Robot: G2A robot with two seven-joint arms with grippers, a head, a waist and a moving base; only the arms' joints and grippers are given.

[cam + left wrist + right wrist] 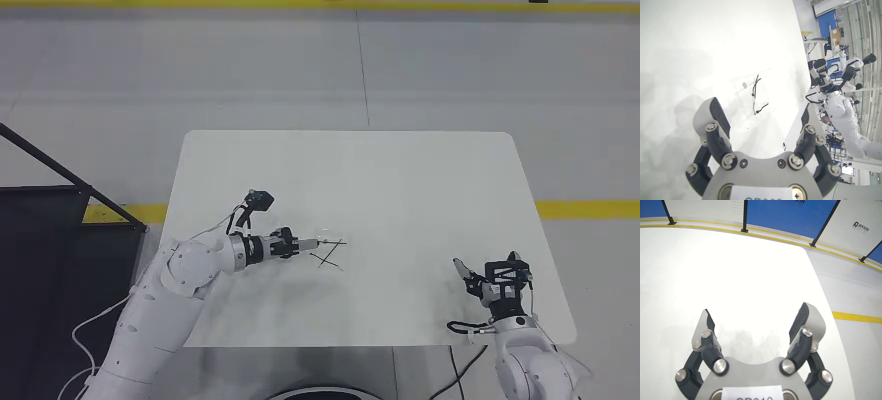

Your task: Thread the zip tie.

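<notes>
Zip ties [753, 94] lie (crossed) near the wide-spread left tool [761, 104]; right tool [756, 308] likewise spread.

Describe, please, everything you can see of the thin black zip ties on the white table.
The thin black plastic-looking zip ties lie flat and loose on the white table. There are at least two slender strips crossing, one bent near its end, none looped. The open left gripper sits just short of them, touching none.
</notes>
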